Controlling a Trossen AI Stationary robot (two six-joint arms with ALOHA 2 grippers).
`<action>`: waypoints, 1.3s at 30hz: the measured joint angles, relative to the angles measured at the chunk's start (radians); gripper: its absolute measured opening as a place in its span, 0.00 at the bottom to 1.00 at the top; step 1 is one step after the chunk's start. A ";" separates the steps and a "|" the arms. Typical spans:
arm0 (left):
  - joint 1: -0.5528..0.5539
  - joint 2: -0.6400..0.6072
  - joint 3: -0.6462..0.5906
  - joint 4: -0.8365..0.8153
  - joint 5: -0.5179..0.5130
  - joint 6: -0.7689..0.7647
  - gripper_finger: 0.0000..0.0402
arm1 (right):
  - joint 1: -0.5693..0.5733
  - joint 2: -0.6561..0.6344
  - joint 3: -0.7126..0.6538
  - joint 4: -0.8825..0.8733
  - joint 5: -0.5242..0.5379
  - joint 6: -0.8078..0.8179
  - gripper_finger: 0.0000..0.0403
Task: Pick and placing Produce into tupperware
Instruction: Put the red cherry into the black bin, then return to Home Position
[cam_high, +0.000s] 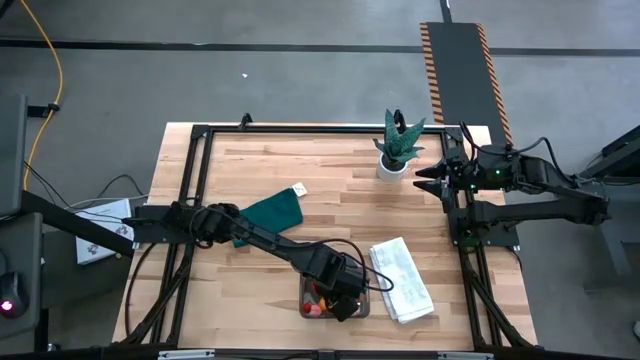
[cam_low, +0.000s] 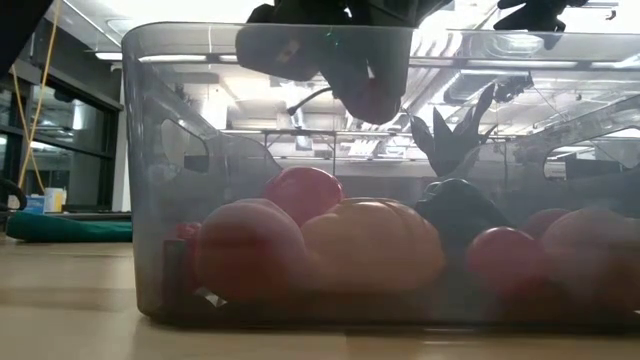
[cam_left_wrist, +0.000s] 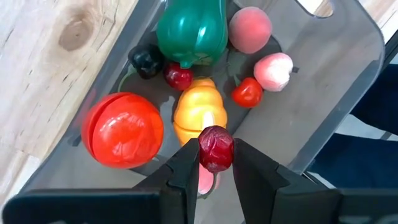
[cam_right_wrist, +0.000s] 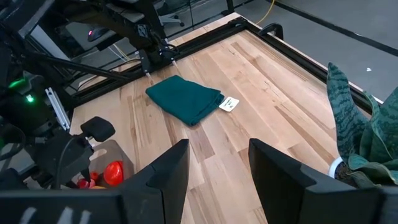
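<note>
**One tupperware, nine pieces of produce inside**

One wooden table (cam_high: 330, 190). One tupperware (cam_left_wrist: 336, 74) at its near edge, just beside one folded white towel (cam_high: 402, 280). Inside: green pepper (cam_left_wrist: 190, 30), red tomato (cam_left_wrist: 122, 129), orange piece (cam_left_wrist: 198, 115), three pink, two small red, one black. Left gripper (cam_left_wrist: 216, 163) above the tupperware, pinching one dark red piece (cam_left_wrist: 216, 148). Right gripper (cam_right_wrist: 217, 171) parted, empty, near one potted plant (cam_high: 398, 145).
</note>
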 joint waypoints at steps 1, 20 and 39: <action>0.000 0.000 0.000 0.000 0.003 0.003 0.20 | 0.000 0.000 0.000 0.000 0.000 0.000 0.39; 0.004 -0.001 0.000 0.005 -0.022 0.033 0.58 | 0.000 0.000 0.000 0.000 -0.018 -0.001 0.39; 0.055 -0.158 0.106 -0.175 -0.160 0.165 0.59 | 0.000 0.003 0.000 0.008 -0.060 0.052 0.39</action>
